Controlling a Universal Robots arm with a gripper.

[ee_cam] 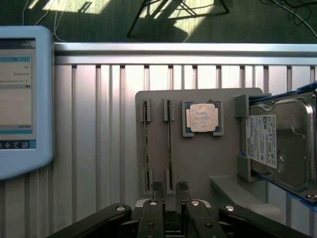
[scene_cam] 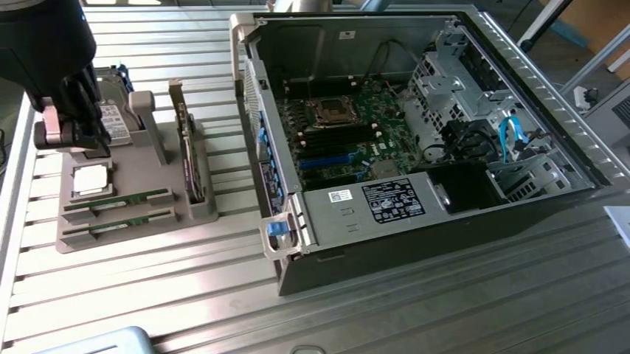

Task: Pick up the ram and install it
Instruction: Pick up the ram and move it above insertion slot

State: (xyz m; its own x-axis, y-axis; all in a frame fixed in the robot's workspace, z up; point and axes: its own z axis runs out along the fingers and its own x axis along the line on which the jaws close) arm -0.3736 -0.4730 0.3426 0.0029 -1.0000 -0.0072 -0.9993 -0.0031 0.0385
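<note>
The table (scene_cam: 197, 295) looks bright in the exterior view. White glare shines off its metal ribs near the front. The inside of the computer case (scene_cam: 295, 51) is dim and full of shadow. The arm (scene_cam: 44, 44) is a big dark shape. In the wrist view, sun makes bright patches on the green floor (ee_cam: 99, 22), and thin shadows cross them. The hard drive (ee_cam: 287, 129) gleams a little. The hand (ee_cam: 170, 186) is dark.

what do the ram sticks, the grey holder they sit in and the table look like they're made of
The ram sticks: thin green circuit board, likely fibreglass laminate, matte, with small dark chips. The grey holder: probably moulded or printed plastic, an even matte grey with no glints. The table: metal, likely aluminium, judging by its ribbed slats and bright brushed reflections.
</note>
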